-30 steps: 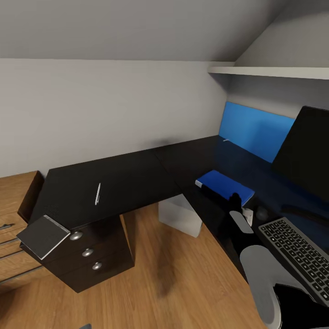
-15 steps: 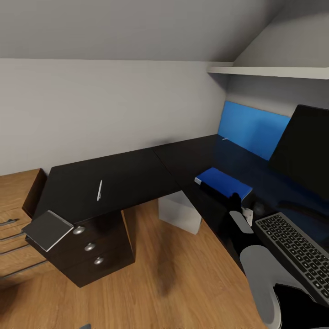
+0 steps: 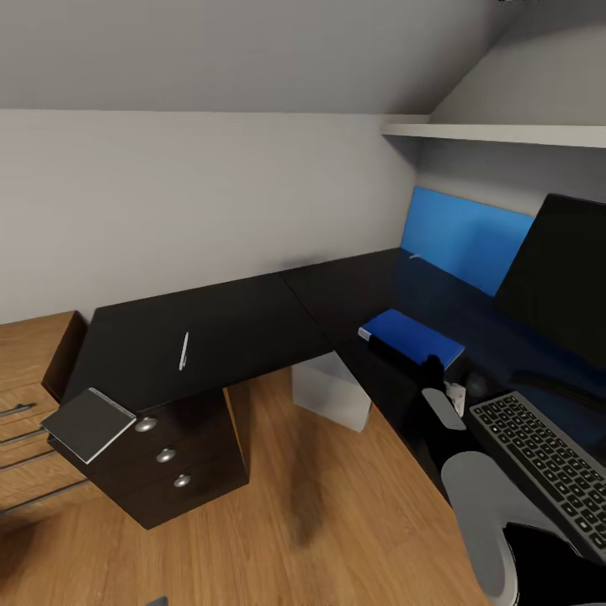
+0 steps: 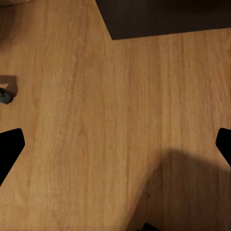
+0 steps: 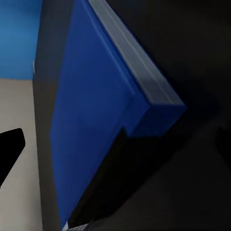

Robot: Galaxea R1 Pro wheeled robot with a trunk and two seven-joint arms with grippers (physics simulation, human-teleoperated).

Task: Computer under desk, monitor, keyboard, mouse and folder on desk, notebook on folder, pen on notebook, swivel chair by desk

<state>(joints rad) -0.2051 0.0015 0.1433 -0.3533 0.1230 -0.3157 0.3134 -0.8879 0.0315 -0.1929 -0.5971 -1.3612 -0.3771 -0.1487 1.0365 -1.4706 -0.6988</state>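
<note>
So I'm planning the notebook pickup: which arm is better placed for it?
Probably the left: the notebook overhangs the desk corner on the robot's left, while the right gripper sits by the folder.

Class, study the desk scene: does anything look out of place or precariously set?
Yes. The notebook sits askew at the far left corner of the desk, jutting past the edge above the drawers, apart from the folder. The pen lies loose mid-desk.
</note>
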